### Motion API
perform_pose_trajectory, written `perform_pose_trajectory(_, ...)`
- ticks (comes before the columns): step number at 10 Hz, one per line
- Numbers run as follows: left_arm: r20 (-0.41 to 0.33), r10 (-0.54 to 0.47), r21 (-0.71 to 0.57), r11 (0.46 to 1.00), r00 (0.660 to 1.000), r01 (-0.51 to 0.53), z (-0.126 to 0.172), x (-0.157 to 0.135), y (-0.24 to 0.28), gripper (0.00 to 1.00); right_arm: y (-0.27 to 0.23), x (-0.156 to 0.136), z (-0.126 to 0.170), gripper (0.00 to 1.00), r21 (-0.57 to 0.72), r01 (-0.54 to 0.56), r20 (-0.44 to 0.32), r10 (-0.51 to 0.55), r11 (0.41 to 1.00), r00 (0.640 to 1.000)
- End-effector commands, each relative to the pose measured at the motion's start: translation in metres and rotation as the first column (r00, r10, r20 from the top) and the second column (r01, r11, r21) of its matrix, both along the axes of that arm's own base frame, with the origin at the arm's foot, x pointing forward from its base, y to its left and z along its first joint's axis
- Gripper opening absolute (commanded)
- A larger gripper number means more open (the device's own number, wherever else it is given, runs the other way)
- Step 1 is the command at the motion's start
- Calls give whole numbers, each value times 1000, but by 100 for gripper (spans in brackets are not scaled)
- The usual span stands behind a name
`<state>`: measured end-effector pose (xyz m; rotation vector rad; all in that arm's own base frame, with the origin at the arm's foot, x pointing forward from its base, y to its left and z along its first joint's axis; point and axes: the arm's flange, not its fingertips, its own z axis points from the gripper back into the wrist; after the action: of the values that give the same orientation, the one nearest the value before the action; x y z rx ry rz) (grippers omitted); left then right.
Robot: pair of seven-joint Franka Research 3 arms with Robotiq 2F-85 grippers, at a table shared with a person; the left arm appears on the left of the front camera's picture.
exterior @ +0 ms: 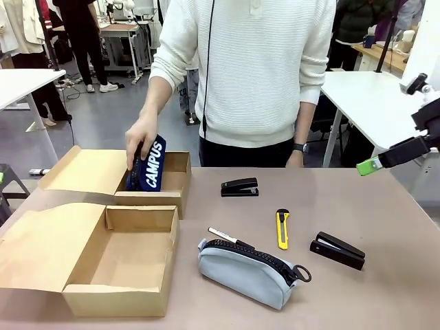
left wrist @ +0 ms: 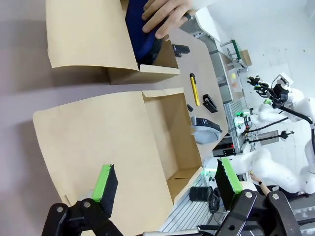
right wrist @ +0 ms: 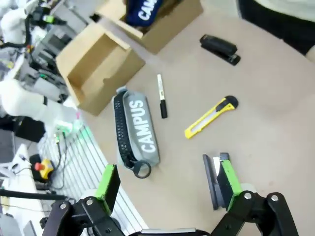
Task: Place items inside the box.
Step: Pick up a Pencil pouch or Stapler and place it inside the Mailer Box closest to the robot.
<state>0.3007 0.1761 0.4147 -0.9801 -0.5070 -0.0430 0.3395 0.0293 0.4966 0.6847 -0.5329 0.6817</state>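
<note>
The box (exterior: 117,300) lies open at the near left, its flap lid folded out to the left and nothing inside. On the table to its right are a grey "CAMPUS" pouch (exterior: 247,271), a white marker (exterior: 223,235), a yellow utility knife (exterior: 282,228) and two black staplers (exterior: 240,187) (exterior: 337,250). My right gripper (exterior: 369,165) hovers open above the table's right edge; in its wrist view (right wrist: 168,182) the pouch (right wrist: 135,129) and a stapler (right wrist: 212,179) lie below. My left gripper (left wrist: 166,184) is open over the box's flap (left wrist: 98,142).
A smaller cardboard box (exterior: 168,196) stands behind the big one. The person's hand (exterior: 141,141) holds a dark blue printed pouch (exterior: 152,165) upright in it. The person stands at the far edge. White tables stand beyond on both sides.
</note>
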Motion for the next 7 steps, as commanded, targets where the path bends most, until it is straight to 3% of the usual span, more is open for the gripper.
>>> perform_pose_trajectory(1, 31, -6, -17, 1000, 999, 7, 1, 0, 0, 100, 25, -6, -1, 100, -171, -109, 9, 112, 979, 994)
perform_pose_trajectory(2, 31, -6, -17, 1000, 999, 7, 1, 0, 0, 100, 55, 11, 0, 100, -305, -239, 50, 266, 922, 963)
perform_pose_trajectory(3, 31, -6, -17, 1000, 999, 7, 1, 0, 0, 100, 88, 32, 2, 100, -395, -277, 75, 332, 876, 940)
perform_pose_trajectory(4, 31, -6, -17, 1000, 999, 7, 1, 0, 0, 100, 129, 54, 4, 100, -492, -347, 122, 458, 798, 881)
perform_pose_trajectory(5, 31, -6, -17, 1000, 999, 7, 1, 0, 0, 100, 171, 74, 3, 100, -579, -353, 143, 518, 735, 843)
perform_pose_trajectory(7, 31, -6, -17, 1000, 999, 7, 1, 0, 0, 100, 265, 98, -12, 100, -688, -279, 251, 580, 670, 775)
